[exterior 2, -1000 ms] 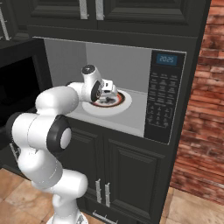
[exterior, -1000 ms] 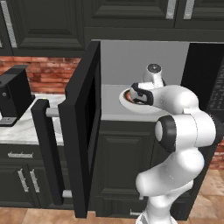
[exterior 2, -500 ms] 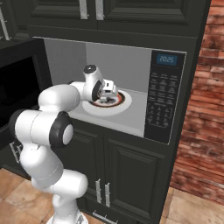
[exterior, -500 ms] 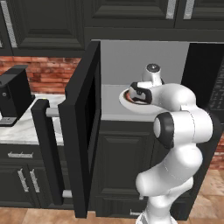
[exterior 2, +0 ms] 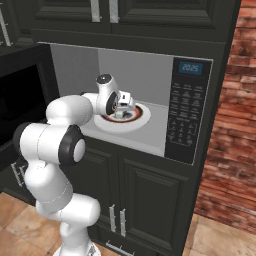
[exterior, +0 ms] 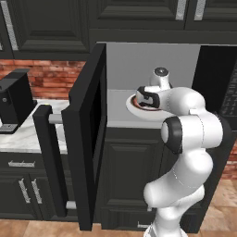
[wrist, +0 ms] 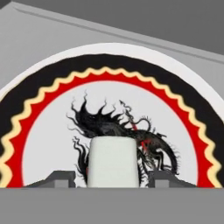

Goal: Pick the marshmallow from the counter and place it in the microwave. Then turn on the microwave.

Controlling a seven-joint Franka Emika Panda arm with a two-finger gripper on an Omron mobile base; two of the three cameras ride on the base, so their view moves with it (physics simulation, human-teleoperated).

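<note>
Two jaws stand apart beside the marshmallow (wrist: 113, 162), small gaps either side, over the turntable (wrist: 183, 74).

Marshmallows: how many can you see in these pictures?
1. The marshmallow sits on the patterned turntable inside the microwave, between the gripper fingertips. Others may be hidden.

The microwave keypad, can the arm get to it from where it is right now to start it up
Probably not yet. The keypad faces out with nothing in front of it, but the gripper is inside the microwave around the marshmallow, and the door stands wide open. It likely has to withdraw and shut that first.
</note>
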